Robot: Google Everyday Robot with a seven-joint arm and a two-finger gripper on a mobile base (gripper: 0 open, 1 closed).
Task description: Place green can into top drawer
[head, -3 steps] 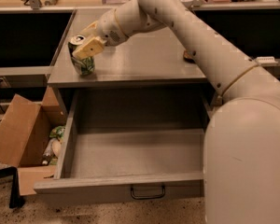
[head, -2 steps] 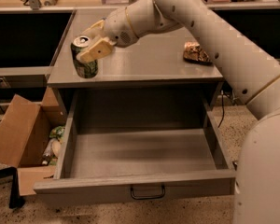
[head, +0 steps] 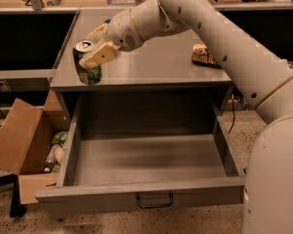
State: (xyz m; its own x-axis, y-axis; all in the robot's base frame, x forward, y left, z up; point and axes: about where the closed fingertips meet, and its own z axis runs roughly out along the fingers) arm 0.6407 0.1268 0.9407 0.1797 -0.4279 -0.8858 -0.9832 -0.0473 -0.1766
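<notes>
The green can (head: 89, 72) is held just above the front left corner of the grey countertop (head: 156, 67), leaning slightly. My gripper (head: 87, 51) reaches in from the right, one finger in front of the can and one behind it, and is shut on the can's upper part. The top drawer (head: 136, 191) is pulled wide open below the countertop. Its inside is bare, and the dark handle (head: 155, 200) shows on the front panel. My white arm (head: 224, 43) crosses over the countertop from the right.
A tan and brown snack bag (head: 205, 55) lies on the right side of the countertop. An open brown cardboard box (head: 19, 145) holding bottles and packets stands on the floor left of the drawer. Dark shelving and a cluttered counter are behind.
The gripper stays at the can while the fingers have settled closer around it. The arm has drawn to the right in view, uncovering the snack bag and the drawer's right side.
</notes>
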